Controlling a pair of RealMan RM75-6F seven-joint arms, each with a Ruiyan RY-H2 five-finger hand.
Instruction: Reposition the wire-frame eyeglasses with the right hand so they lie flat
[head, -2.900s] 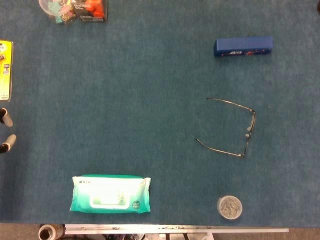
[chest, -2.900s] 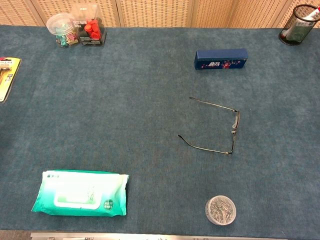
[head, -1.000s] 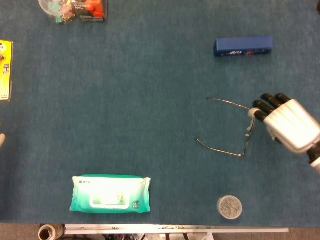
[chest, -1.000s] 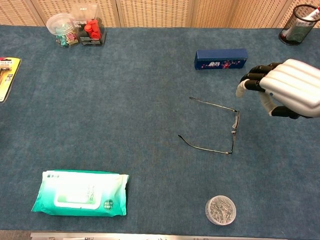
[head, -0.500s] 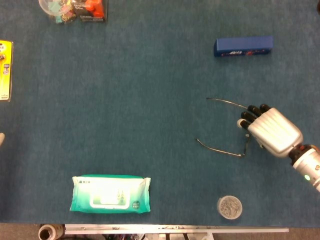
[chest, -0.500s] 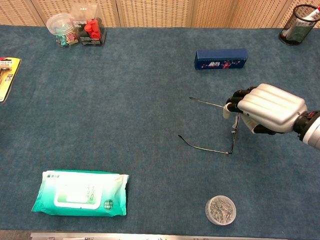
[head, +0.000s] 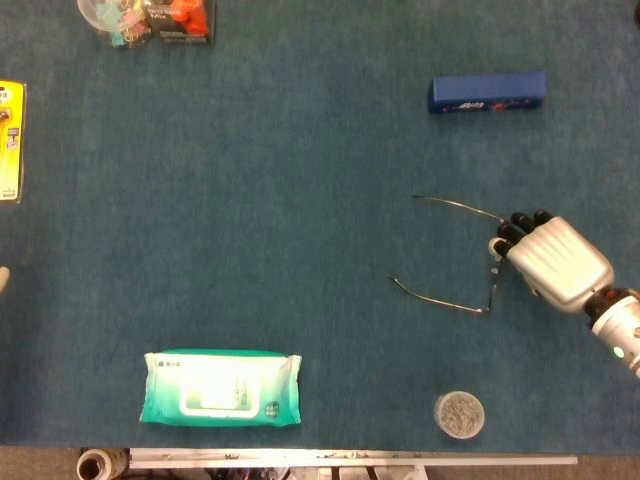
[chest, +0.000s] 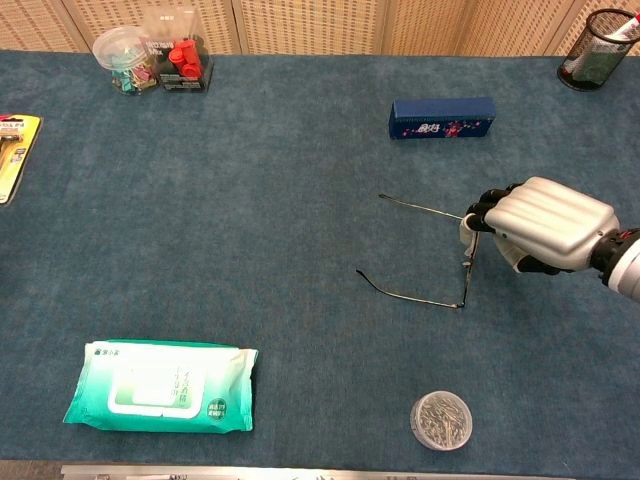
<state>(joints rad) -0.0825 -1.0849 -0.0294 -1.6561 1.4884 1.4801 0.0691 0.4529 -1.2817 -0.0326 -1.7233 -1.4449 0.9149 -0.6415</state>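
The wire-frame eyeglasses stand on the edge of their front, right of the table's middle, with both temples spread out to the left. My right hand reaches in from the right at the upper end of the front. Its thumb and dark fingertips close on either side of the wire there. Only a pale sliver of my left hand shows at the left edge of the head view, and how its fingers lie is hidden.
A blue case lies beyond the glasses. A small round jar and a green wipes pack sit near the front edge. Clip boxes stand far left, a yellow pack lies at the left, and a mesh pen cup stands far right.
My right hand came in from the right, reached over the front of the glasses, then drew back slightly to the right. The glasses stay where they were.
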